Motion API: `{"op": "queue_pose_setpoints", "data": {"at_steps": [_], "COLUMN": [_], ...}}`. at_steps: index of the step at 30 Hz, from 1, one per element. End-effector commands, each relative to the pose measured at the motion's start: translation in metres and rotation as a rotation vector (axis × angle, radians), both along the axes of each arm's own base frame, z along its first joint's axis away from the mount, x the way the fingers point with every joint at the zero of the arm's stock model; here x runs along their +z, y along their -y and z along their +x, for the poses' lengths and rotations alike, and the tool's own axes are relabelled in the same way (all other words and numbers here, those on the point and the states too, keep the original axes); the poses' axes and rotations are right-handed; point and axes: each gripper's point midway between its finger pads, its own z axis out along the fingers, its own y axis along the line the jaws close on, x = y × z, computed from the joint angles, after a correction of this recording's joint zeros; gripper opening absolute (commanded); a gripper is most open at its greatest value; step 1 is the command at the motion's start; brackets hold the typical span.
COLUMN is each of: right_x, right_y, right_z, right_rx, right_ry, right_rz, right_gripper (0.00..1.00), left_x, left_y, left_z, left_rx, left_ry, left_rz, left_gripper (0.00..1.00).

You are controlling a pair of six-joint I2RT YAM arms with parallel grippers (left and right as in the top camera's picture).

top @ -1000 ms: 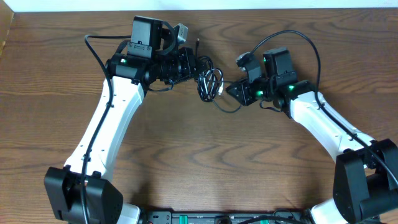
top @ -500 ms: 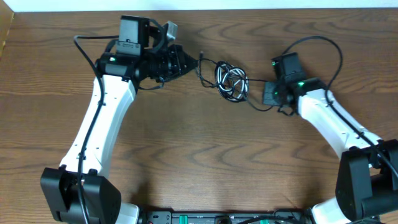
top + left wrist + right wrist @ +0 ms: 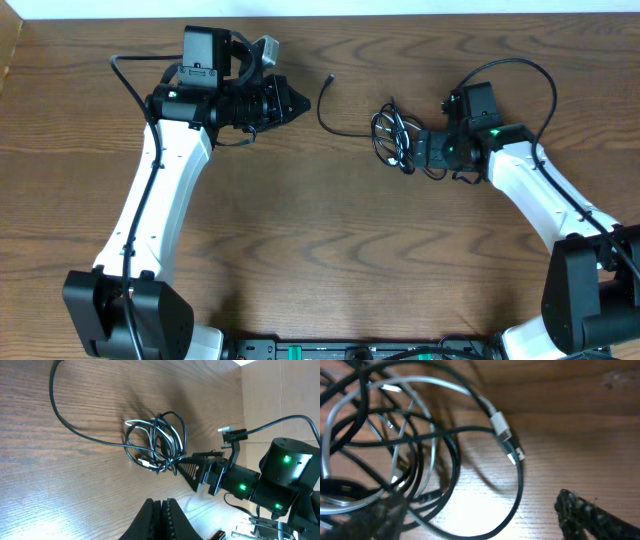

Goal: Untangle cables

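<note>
Holding both arms out over the wooden table (image 3: 300, 250), I had the tangle (image 3: 394, 140) of cables lying flat on the wood between my two grippers, far nearer the right one than the left. My left gripper (image 3: 298, 100) stood well apart from the tangle, its tip turned toward it, and its fingers (image 3: 155, 515) were pressed together with only a thin slit between them and nothing caught there. My right gripper (image 3: 418, 150) sat right against the side of the tangle away from the left arm, its tip in among the outer loops. In the right wrist view its fingers (image 3: 590, 512) stood wide apart, one on each side of a black loop that rested on the table between them. One of those fingers was only a blur over the loops, so I could not tell whether it touched any strand. The tangle itself was a small knot of several black cables (image 3: 445, 465) coiled over one another, with a silver-white cable (image 3: 420, 382) threaded through them. That pale cable ended in a plug (image 3: 506, 440) at the edge of the tangle nearest my right fingers. From the side of the tangle facing my left gripper, one loose tail (image 3: 320, 105) of black cable ran out in an open curve, its free end lying apart from both grippers.
</note>
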Motion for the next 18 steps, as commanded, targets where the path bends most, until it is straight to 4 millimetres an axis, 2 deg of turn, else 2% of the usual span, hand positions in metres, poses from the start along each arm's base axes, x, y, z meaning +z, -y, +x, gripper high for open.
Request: {"op": "queue_pose_setpoints", "data": {"at_steps": [1,18], "right_x": [0.0029,0.0029], "right_y": [-0.0067,-0.0064], "right_z": [0.0019,0.0020], "right_rx": [0.022,0.022], "right_ry": [0.006,0.006], "right_rz": [0.009,0.008], "right_gripper": [0.98,0.99], "left_x": [0.0023,0.0020], "left_y": [-0.0004,-0.0009], "left_z": [0.0012,0.0016], "left_rx": [-0.013,-0.014], "left_ry": [0.027,0.031], "left_rz": [0.014,0.019], "left_gripper": [0.07,0.07]}}
